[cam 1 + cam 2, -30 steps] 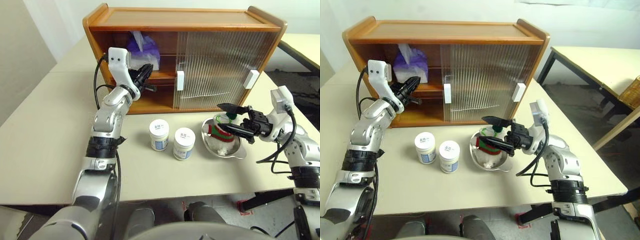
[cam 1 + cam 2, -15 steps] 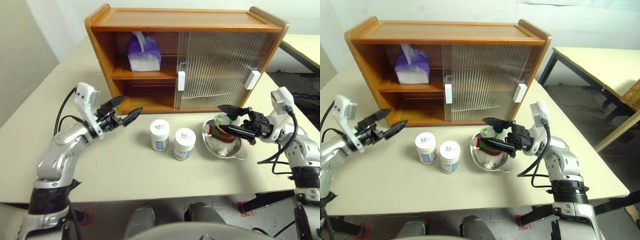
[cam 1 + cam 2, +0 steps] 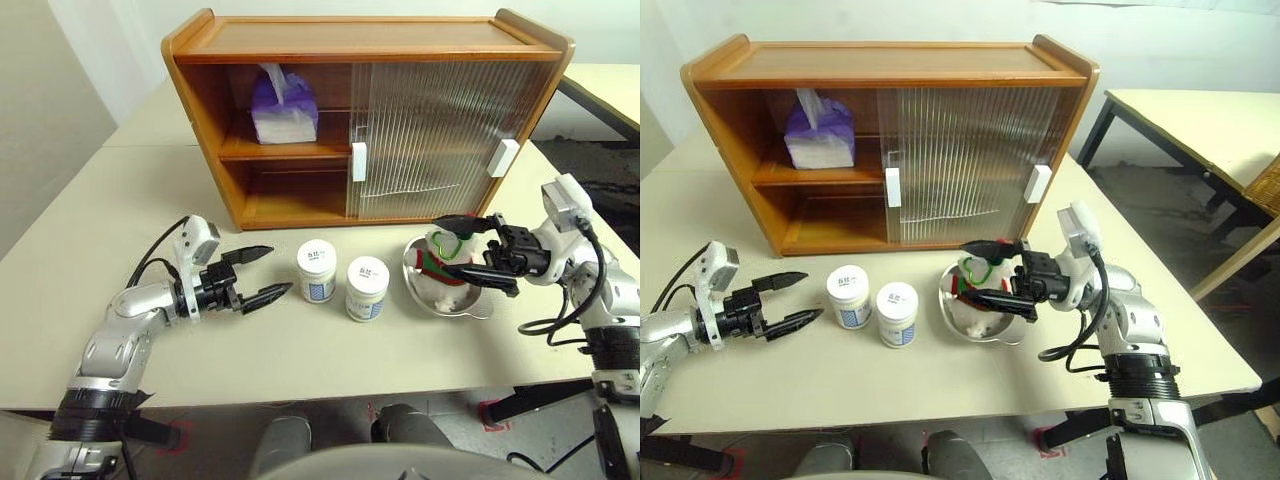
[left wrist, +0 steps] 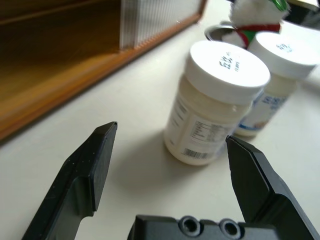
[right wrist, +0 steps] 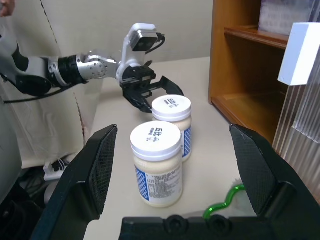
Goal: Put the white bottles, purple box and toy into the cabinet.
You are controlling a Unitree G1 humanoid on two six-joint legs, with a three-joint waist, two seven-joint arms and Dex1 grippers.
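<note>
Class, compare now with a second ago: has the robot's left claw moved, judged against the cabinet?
Yes. The left claw has pulled back from the cabinet's open left side and down to the table, beside the nearer white bottle.

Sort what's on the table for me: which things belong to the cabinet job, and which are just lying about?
Job:
- nearer white bottle
- second white bottle
- purple box, on the upper shelf of the cabinet
- toy, sitting in the dish

Lying about:
- round metal dish that holds the toy
- second table behind on the right
</note>
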